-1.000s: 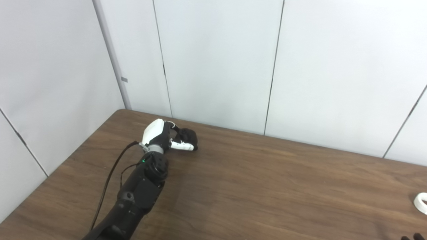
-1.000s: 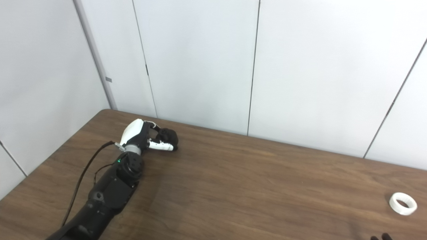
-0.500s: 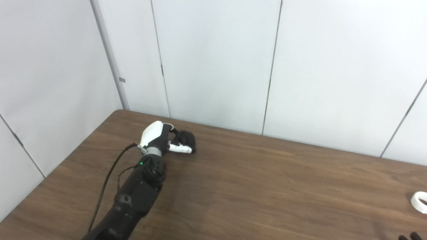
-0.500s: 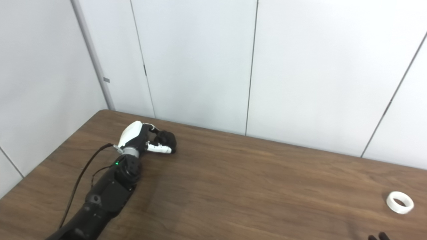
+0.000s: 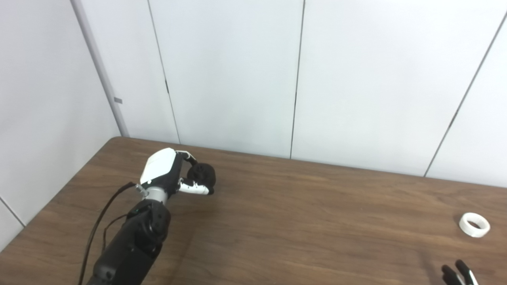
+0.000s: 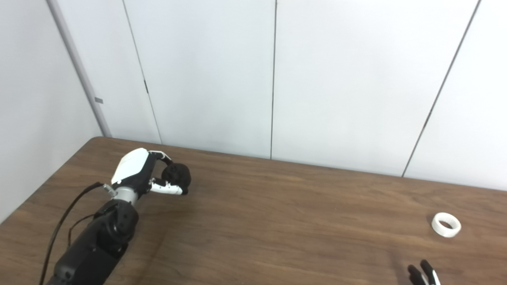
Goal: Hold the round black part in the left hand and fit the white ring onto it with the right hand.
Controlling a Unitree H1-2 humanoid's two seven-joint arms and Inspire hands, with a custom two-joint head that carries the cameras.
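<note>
- At the far left of the table, the left hand has its fingers closed around the black part.
- Near the right edge, the white ring lies alone, not yet picked up.
- Only fingertips of the right hand show; I cannot tell its state.

One round black part was on show, and one white ring too, both over a single brown wooden table. Two robot hands were counted: the left hand and, just peeking in at the bottom edge, the right hand. One black cable ran along the left arm.
</note>
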